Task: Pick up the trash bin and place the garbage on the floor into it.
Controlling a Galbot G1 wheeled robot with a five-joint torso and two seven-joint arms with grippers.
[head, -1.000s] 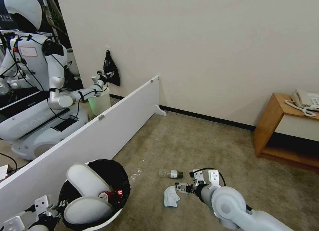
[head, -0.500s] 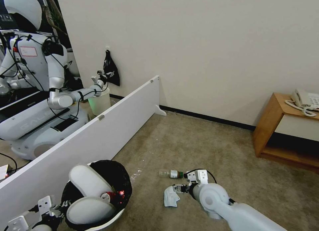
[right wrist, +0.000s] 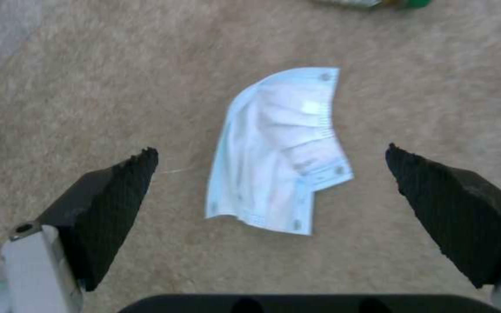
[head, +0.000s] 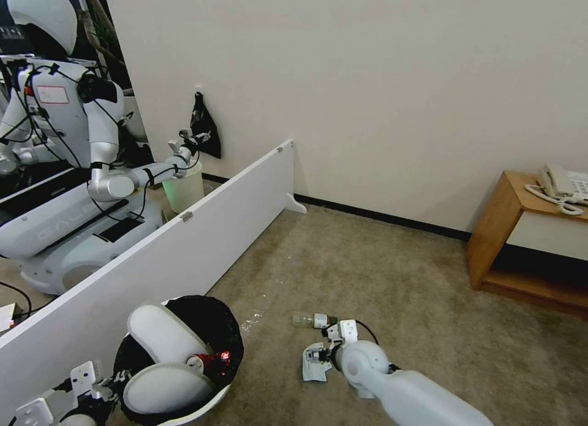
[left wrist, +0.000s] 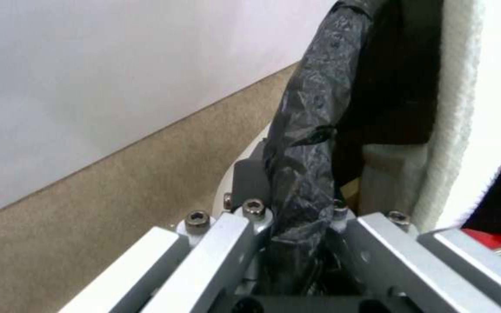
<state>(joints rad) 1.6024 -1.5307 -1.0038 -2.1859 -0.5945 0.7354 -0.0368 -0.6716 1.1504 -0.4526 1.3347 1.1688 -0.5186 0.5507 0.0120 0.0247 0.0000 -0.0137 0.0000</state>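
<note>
The trash bin (head: pixel 229 343), white with a black bag over its rim, is at the lower left of the head view. It holds two white slippers (head: pixel 162 334) and a red can (head: pixel 208 360). My left gripper (head: pixel 113 380) is shut on the bin's bag-covered rim (left wrist: pixel 305 165), seen close up in the left wrist view. On the beige carpet floor (head: pixel 380 273) lies a white mask (right wrist: pixel 282 161), with a clear bottle (head: pixel 314 320) just beyond it. My right gripper (head: pixel 317 354) hangs open directly over the mask, one black finger (right wrist: pixel 111 204) on either side of it, apart from it.
A long white partition board (head: pixel 184 242) runs along the left, with another robot (head: pixel 61 168) and a pale bin (head: pixel 184 190) behind it. A wooden side table (head: pixel 520 230) with a phone stands at the right wall. Open carpet lies between them.
My right arm has swung left and lower, bringing its open gripper from beside the mask to over it. The left arm and the bin have barely moved.
</note>
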